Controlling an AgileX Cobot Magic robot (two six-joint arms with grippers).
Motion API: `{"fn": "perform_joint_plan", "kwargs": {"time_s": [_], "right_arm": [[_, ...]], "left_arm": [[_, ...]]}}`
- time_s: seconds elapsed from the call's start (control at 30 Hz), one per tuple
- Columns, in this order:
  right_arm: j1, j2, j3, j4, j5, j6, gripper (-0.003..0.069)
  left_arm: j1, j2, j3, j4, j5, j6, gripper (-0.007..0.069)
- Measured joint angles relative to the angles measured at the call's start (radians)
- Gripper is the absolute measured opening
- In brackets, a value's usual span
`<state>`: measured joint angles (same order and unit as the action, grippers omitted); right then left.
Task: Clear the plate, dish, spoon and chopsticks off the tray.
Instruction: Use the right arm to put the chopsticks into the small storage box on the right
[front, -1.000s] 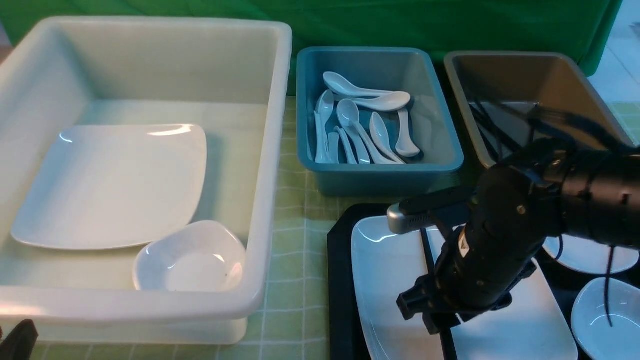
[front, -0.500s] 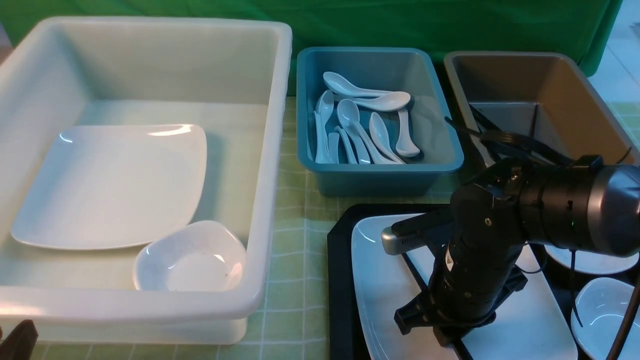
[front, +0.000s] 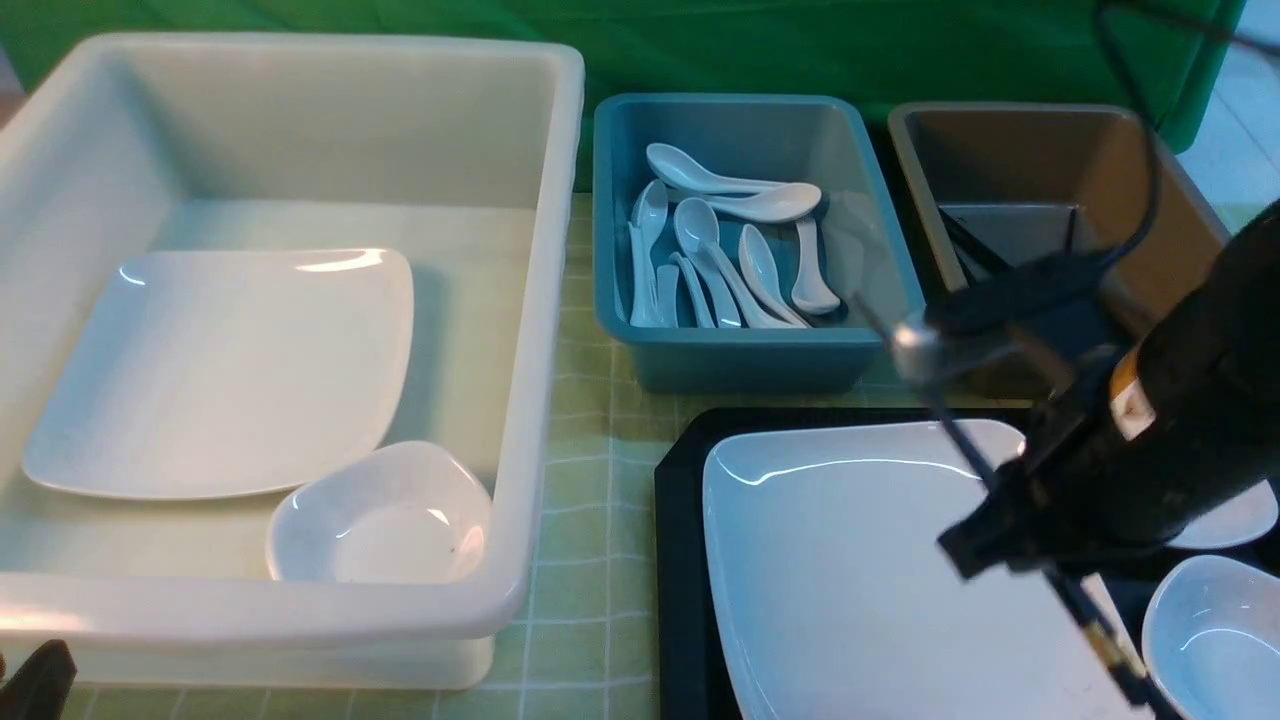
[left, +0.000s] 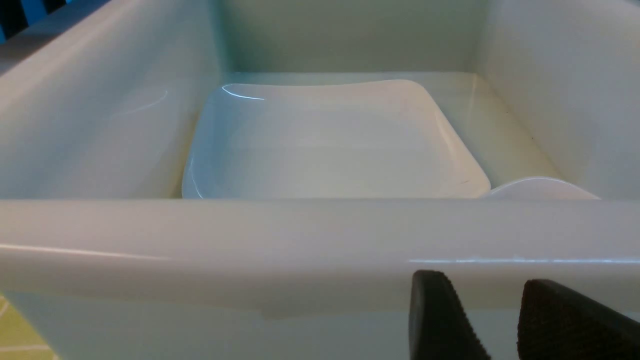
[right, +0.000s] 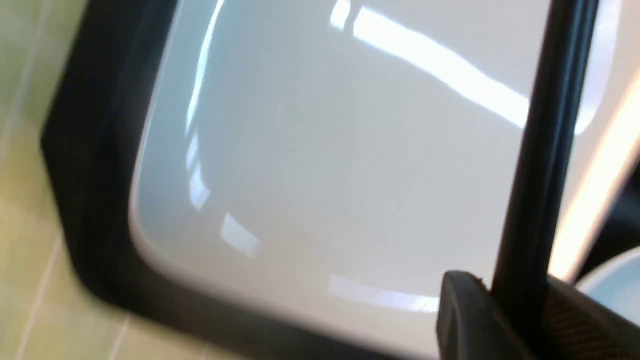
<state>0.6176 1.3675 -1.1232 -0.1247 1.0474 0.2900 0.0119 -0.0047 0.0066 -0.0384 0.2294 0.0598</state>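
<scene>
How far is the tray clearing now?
Done, it seems: spoons lie in the teal bin, none on the tray. In hand: the right pincer holds the chopsticks above the plate, not yet in the brown bin. Left: the plate and two small dishes sit on the tray.

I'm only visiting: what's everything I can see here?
tray: one, black, front right
plate: one, white, on tray
dishes: two, white, tray's right side
chopsticks: count unclear, black, raised over plate
tub: one, white, left
tub plate: one, white, inside tub
tub dish: one, white, tub's front
teal bin: one, back middle
spoons: about seven, white, in teal bin
brown bin: one, back right
sticks: several, black, in brown bin
cloth: one, green check, underneath
backdrop: one, green, behind
left fingers: two, black, apart, empty, facing tub's near wall
right fingers: black, shut on chopsticks
</scene>
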Motion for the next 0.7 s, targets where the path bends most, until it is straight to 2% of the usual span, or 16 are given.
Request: {"fn": "perform_joint_plan", "kwargs": {"time_s": [0.07,0.13,0.17,0.33,0.57,0.7], "right_arm": [[-0.056,-0.007,-0.042,-0.013,-0.035,-0.002,0.0101],[-0.187,0.019,-0.128,-0.025,-0.175,-0.028,0.0101],[-0.196,0.023,-0.134,-0.026,-0.175,-0.028,0.0101],[-0.422,0.231,-0.302,-0.035,-0.444,-0.045,0.0101],[-0.517,0.518,-0.398,-0.038,-0.782,-0.045,0.0105],[-0.525,0.632,-0.419,-0.039,-0.834,-0.045,0.0148]], "left_arm": [[0.0,0.0,0.0,0.0,0.0,0.0,0.0225],[0.0,0.0,0.0,0.0,0.0,0.0,0.0225],[0.0,0.0,0.0,0.0,0.0,0.0,0.0225],[0.0,0.0,0.0,0.0,0.0,0.0,0.0225],[0.0,0.0,0.0,0.0,0.0,0.0,0.0225],[0.0,0.0,0.0,0.0,0.0,0.0,0.0225]]}}
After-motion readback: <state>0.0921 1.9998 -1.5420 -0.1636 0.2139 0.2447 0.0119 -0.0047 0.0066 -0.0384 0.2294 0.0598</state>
